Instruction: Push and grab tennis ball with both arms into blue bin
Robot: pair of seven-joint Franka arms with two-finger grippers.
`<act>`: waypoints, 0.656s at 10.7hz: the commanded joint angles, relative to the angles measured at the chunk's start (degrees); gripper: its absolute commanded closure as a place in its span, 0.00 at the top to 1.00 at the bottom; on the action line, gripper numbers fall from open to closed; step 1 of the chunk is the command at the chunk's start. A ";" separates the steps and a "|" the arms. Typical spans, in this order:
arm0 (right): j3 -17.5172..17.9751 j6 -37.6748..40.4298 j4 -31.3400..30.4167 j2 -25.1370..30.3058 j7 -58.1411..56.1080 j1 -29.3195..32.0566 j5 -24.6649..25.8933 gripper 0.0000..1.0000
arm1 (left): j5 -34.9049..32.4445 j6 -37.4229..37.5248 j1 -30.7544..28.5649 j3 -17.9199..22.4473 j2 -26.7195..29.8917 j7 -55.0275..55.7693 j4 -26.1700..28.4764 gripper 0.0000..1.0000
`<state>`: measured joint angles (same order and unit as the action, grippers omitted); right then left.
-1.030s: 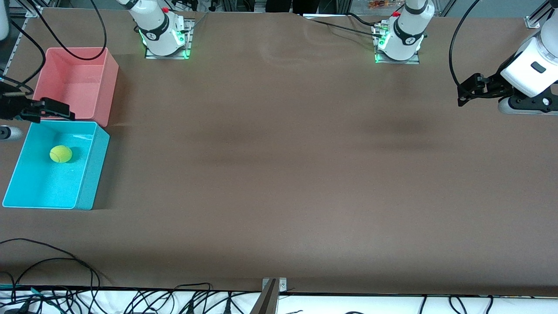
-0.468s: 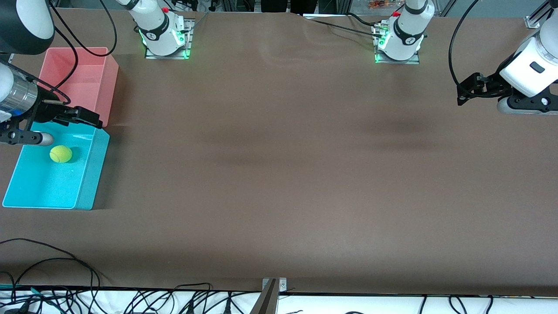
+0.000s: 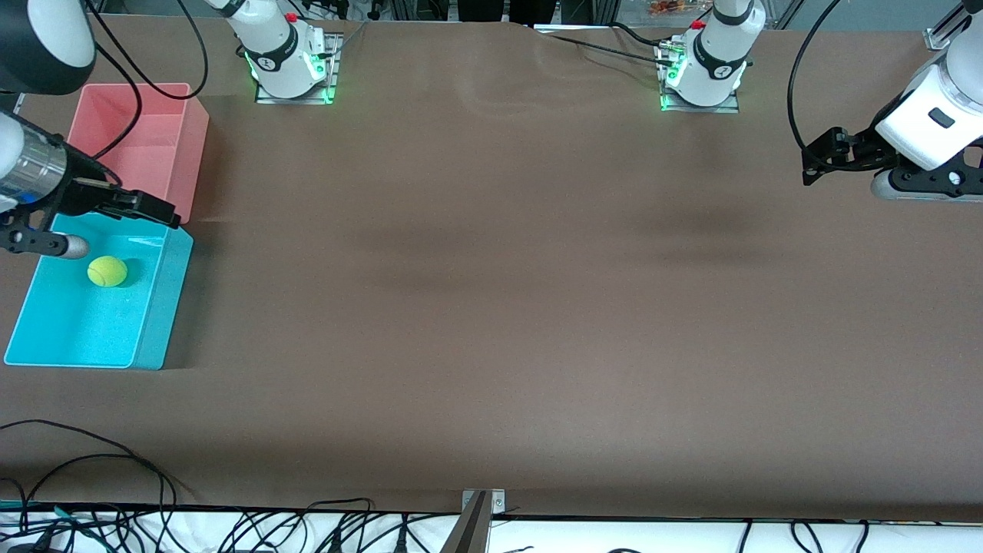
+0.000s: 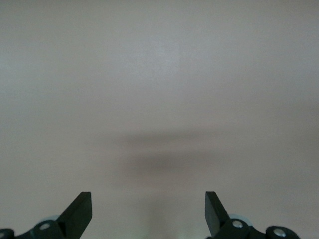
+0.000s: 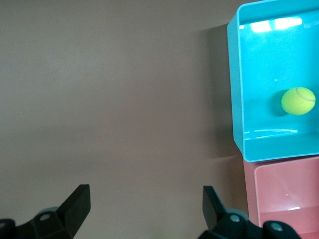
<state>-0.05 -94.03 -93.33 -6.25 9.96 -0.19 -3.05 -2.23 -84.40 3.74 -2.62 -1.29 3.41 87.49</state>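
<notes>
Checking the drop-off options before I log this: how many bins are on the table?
2. The blue bin, at the right arm's end of the table, holds the tennis ball. The pink bin sits beside it, farther from the front camera. None appear hidden.

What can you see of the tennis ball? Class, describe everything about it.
The tennis ball is a small, fuzzy yellow-green sphere with a faint curved seam. It rests on the floor of the blue bin, in the part nearer the pink bin, clear of the walls. Nothing grips or touches it.
</notes>
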 commanded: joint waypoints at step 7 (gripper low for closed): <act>6.64 -2.91 -1.50 1.51 -2.49 6.25 4.98 1.00 | 0.83 1.35 0.30 -0.89 -0.55 0.54 -1.89 1.00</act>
<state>5.70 -95.76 -93.34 -6.25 8.05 4.95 1.37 -2.23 -84.40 3.77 -3.12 -1.29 3.41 87.48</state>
